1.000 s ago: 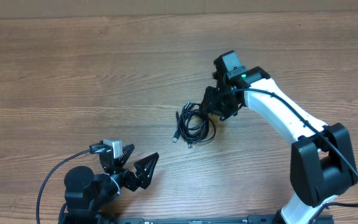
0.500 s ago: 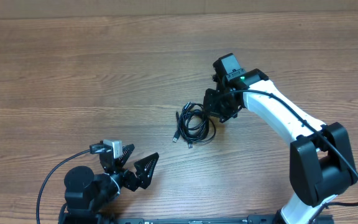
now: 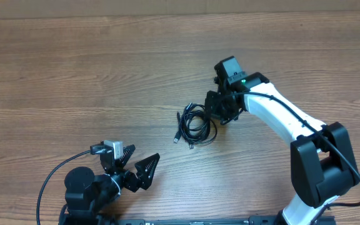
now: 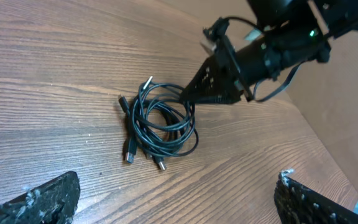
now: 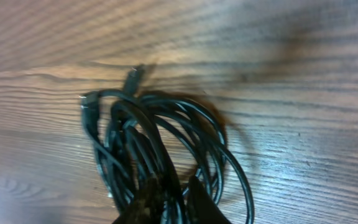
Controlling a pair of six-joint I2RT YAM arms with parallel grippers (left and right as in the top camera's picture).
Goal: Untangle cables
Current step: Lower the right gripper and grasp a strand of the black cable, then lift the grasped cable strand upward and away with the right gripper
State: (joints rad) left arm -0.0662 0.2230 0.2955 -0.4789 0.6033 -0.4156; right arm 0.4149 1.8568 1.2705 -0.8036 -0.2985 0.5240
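The cables lie as one bundle of thin black loops with small plug ends in the middle of the wooden table. They also show in the left wrist view and the right wrist view. My right gripper is at the bundle's right edge, its fingertips closed narrowly on some strands; it also shows in the left wrist view. My left gripper is open and empty near the front edge, well short of the bundle, its fingers wide apart.
The wooden table has nothing else on it. A thicker black wire loops off the left arm's base at the front left. The right arm's white link crosses the right side.
My right gripper has shifted slightly down onto the bundle's right edge. The cables and the left arm have not visibly moved.
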